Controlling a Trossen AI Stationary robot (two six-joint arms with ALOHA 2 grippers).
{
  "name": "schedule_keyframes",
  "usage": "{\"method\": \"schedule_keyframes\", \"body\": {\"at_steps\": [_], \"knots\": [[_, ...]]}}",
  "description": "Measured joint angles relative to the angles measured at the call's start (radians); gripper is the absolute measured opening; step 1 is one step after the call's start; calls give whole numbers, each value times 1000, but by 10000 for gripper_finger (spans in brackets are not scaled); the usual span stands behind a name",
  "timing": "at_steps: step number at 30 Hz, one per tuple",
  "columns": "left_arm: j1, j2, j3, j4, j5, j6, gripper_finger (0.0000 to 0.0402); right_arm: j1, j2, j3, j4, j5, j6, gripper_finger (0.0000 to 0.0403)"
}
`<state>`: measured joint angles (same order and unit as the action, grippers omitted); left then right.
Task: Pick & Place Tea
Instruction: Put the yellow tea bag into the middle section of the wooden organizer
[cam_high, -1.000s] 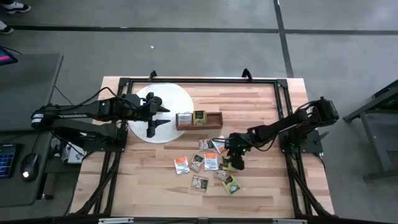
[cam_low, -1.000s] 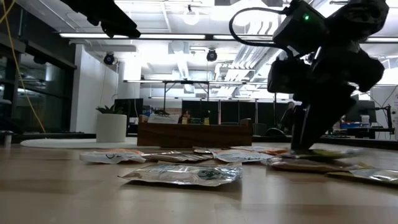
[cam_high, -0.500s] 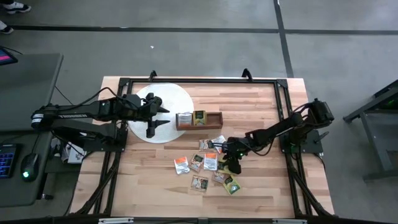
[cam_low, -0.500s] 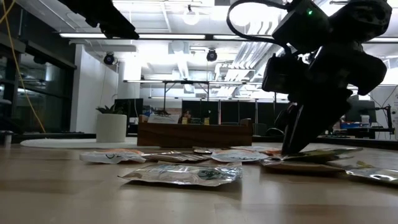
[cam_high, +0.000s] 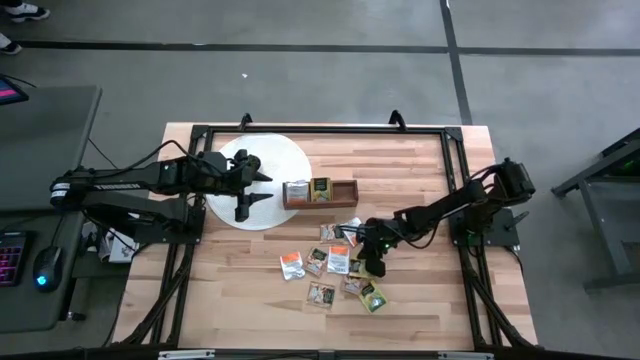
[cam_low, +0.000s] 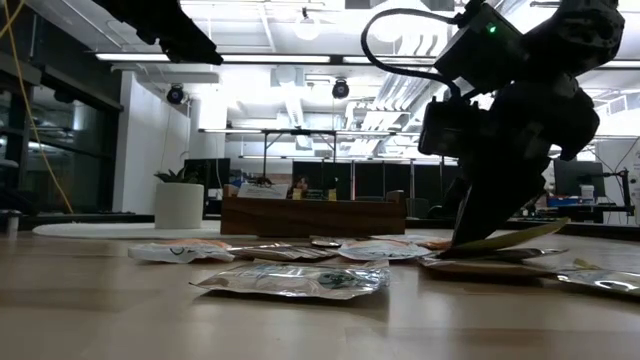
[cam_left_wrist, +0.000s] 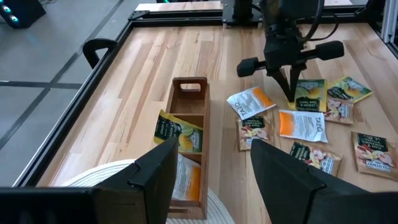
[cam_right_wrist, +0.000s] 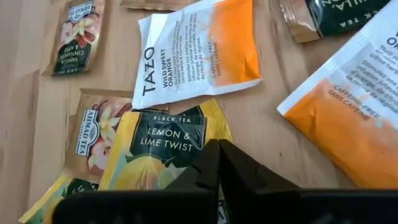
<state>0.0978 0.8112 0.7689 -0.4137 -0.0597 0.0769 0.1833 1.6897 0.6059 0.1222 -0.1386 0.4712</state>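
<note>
Closed since before, right fingers (cam_right_wrist: 217, 163) pinch a lemon sachet (cam_right_wrist: 163, 149), arm low.

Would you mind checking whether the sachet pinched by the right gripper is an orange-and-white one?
No, the right gripper is shut on a yellow Lemon & Lime Twist sachet, with the orange-and-white sachet lying beyond it.

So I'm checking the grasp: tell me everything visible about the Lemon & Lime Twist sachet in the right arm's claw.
The Lemon & Lime Twist sachet is a flat yellow packet with a dark green panel reading "Black Tea", apparently glossy foil or paper. The right claw is shut on one edge, and that side stays low among the other sachets while its far end tilts up. It overlaps a brownish vanilla sachet, and a white-and-orange Tazo sachet lies just beside it.
</note>
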Motion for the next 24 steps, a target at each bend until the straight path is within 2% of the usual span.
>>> {"method": "schedule_keyframes", "body": {"at_steps": [9, 24], "knots": [[0, 0, 0, -1, 0, 0, 202, 0, -120, -5, -59, 64, -5, 1], [0, 0, 0, 0, 0, 0, 202, -30, -372, 17, -101, 238, -37, 0]]}}
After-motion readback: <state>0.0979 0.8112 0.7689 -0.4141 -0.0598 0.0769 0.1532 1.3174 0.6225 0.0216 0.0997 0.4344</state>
